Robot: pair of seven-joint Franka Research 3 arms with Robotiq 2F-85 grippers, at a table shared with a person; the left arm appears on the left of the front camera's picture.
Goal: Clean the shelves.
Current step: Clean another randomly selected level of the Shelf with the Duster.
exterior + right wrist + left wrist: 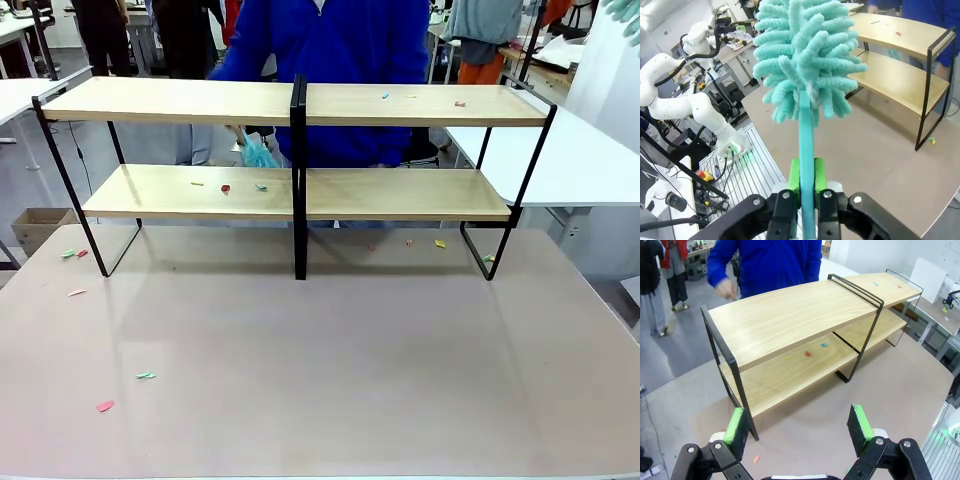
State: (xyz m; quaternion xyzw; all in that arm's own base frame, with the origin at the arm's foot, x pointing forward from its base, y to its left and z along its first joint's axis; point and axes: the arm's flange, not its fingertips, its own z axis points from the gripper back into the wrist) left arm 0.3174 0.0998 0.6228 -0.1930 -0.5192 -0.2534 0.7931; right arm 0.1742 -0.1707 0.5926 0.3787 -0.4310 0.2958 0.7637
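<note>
Right gripper (807, 176) first: we see its jaws clamped tight on the thin teal handle of the duster (807, 65), with a green pad pressed to the stick on each side. The duster stands straight up out of the grip. Its fluffy head is in the air, touching nothing, well apart from the shelves (900, 75). From the front, the duster (627, 15) pokes a bit of teal fluff in at the top right corner.

Over to the left gripper (799, 426): jaws wide apart, nothing between the pads (735, 426). It hangs over the table (805, 440) near one end of the shelves (790, 320), not touching them.

The shelves (170, 100) stand across the far half of the table (350, 370), right in front of the person (340, 60) in blue. On the top board we spot two scraps (385, 96), one teal and one reddish, both right of the central post. On the lower board three more sit left of the post: yellow, red and teal. Others lie on the table itself: a few by the left leg, two near the front left, and some under the right half of the rack. The person's hand (727, 289), blurred, shows beyond the far edge of the top board.
</note>
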